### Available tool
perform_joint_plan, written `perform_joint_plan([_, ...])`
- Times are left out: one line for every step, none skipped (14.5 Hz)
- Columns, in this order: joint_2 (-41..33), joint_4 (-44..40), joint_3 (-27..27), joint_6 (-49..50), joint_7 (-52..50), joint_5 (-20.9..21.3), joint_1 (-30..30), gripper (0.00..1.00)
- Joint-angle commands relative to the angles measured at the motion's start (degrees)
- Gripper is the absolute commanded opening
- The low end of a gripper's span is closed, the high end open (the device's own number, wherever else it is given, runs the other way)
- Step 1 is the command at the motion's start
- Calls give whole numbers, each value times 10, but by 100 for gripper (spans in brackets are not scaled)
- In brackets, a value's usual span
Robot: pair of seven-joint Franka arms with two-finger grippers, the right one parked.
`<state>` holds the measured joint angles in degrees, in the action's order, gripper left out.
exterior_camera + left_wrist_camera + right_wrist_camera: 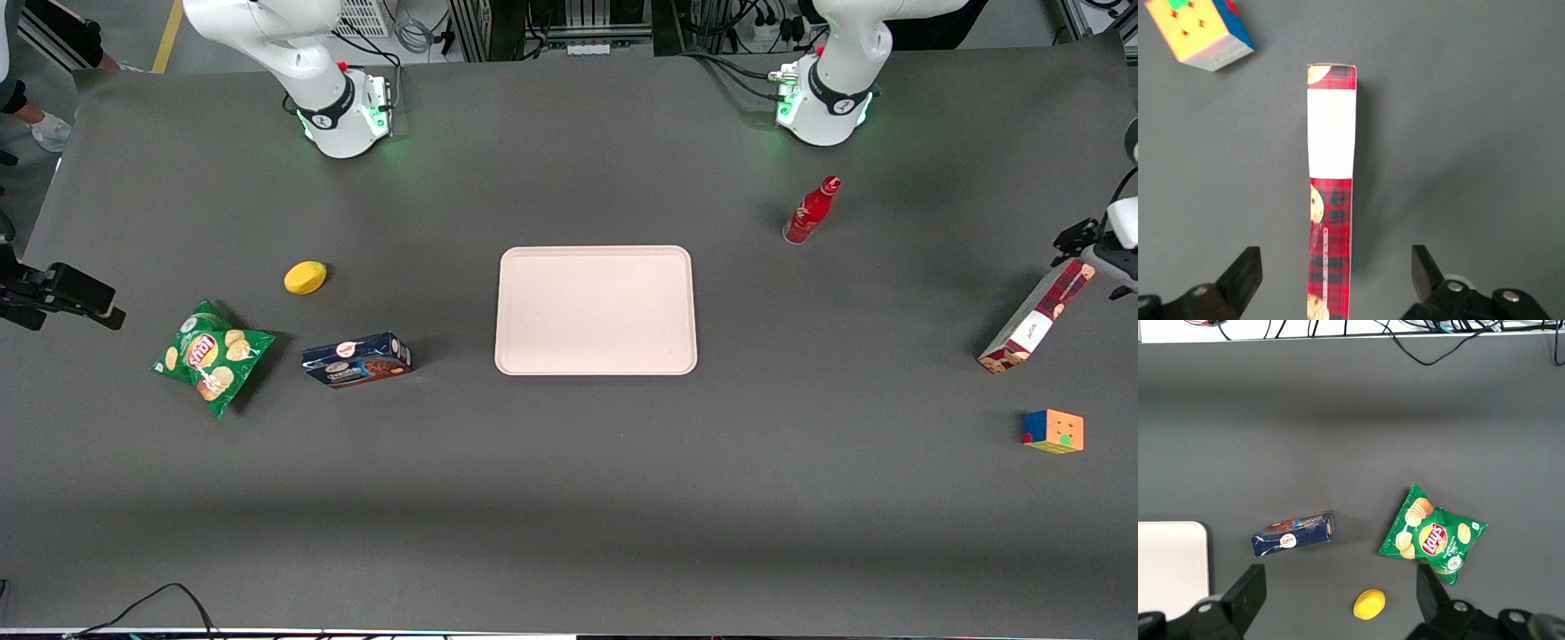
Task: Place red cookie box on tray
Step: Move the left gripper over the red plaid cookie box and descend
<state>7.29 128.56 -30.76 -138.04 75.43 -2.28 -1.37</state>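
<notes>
The red cookie box (1036, 317) stands on a long narrow edge at the working arm's end of the table, well away from the tray. It is dark red plaid with a white band (1331, 127). My gripper (1088, 255) hovers over the end of the box farther from the front camera. In the left wrist view the gripper (1335, 261) is open, one finger on each side of the box (1331, 253), with a clear gap on both sides. The pale pink tray (596, 256) lies at the table's middle with nothing on it.
A colour cube (1053, 431) sits nearer the front camera than the red box. A red bottle (811, 212) stands near the working arm's base. Toward the parked arm's end lie a blue cookie box (356, 359), a green chips bag (212, 356) and a yellow lump (305, 277).
</notes>
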Motion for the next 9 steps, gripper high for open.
perform_joint_plan([54, 1, 2, -44, 35, -42, -6, 100])
perform_joint_plan([55, 5, 2, -54, 35, -43, -6, 100])
perform_joint_plan([56, 6, 3, -71, 36, -43, -5, 100])
perform_joint_plan([63, 6, 3, -88, 35, -43, -5, 100])
perform_joint_plan([69, 6, 3, -98, 35, -47, -6, 100])
perform_joint_plan([76, 7, 3, -100, 36, -61, -6, 100])
perform_joint_plan([78, 10, 3, -100, 43, -71, -6, 100])
perform_joint_plan([82, 15, 3, -100, 56, -82, -6, 100])
perform_joint_plan([87, 18, 3, -100, 70, -98, -6, 100])
